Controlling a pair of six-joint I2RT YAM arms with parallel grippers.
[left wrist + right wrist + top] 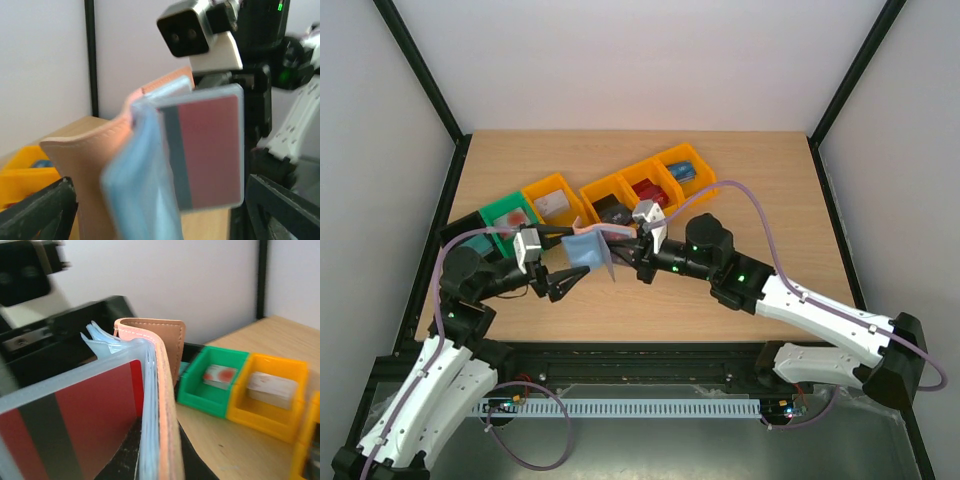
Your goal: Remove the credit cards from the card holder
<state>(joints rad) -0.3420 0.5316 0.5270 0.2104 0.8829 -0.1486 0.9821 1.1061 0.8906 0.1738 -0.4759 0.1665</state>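
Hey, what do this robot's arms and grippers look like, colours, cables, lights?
The left arm and right arm have white shells near the base and black joints further out. A lilac cable runs along each. Green lights glow on the right arm. Each wrist carries a white camera block; the left gripper and right gripper have black fingers.
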